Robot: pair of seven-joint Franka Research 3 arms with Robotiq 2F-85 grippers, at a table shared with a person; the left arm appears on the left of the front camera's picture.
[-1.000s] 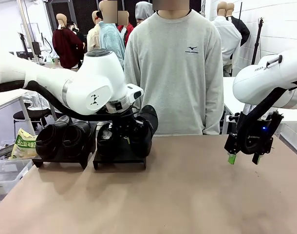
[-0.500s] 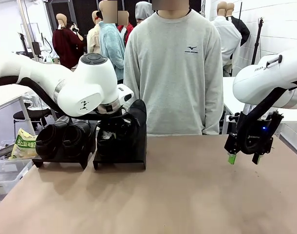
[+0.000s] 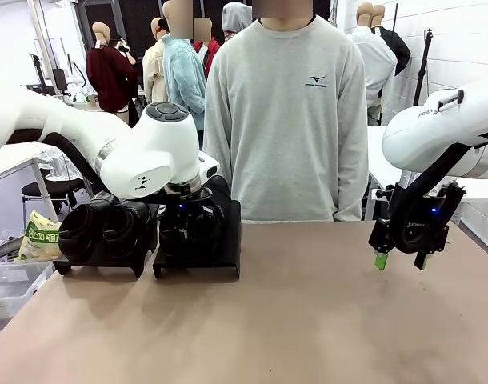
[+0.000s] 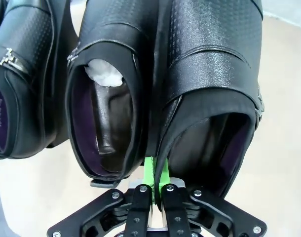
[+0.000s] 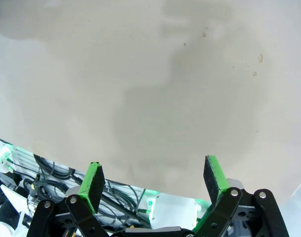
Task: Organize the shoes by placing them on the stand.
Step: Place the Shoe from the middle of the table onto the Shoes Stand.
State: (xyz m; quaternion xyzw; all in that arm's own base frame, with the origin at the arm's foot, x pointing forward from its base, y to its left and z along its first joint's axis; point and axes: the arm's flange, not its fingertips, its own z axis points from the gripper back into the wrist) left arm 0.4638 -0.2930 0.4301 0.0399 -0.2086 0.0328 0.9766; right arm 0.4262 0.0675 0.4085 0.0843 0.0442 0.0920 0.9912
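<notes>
Two black stands sit side by side at the table's far left. The left stand (image 3: 96, 264) holds two glossy black shoes (image 3: 108, 228). On the right stand (image 3: 198, 268) another shoe (image 3: 176, 232) lies beside the shoe (image 3: 226, 212) under my left arm. In the left wrist view my left gripper (image 4: 157, 168) is shut on the inner collar edge of that right-hand shoe (image 4: 214, 74). Its neighbour (image 4: 111, 98) has white paper stuffed inside. My right gripper (image 3: 400, 260) hangs open over bare table at the right, its green pads (image 5: 94, 180) apart with nothing between them.
A person in a grey sweatshirt (image 3: 284, 120) stands at the far edge, just behind the stands. A snack bag (image 3: 40, 236) and a clear bin (image 3: 8, 284) lie off the table's left side. The brown tabletop (image 3: 308, 320) stretches between both arms.
My left arm has swung the held shoe from a raised, tilted pose right of the stand down onto the right stand beside the other shoe. The right arm has not moved.
</notes>
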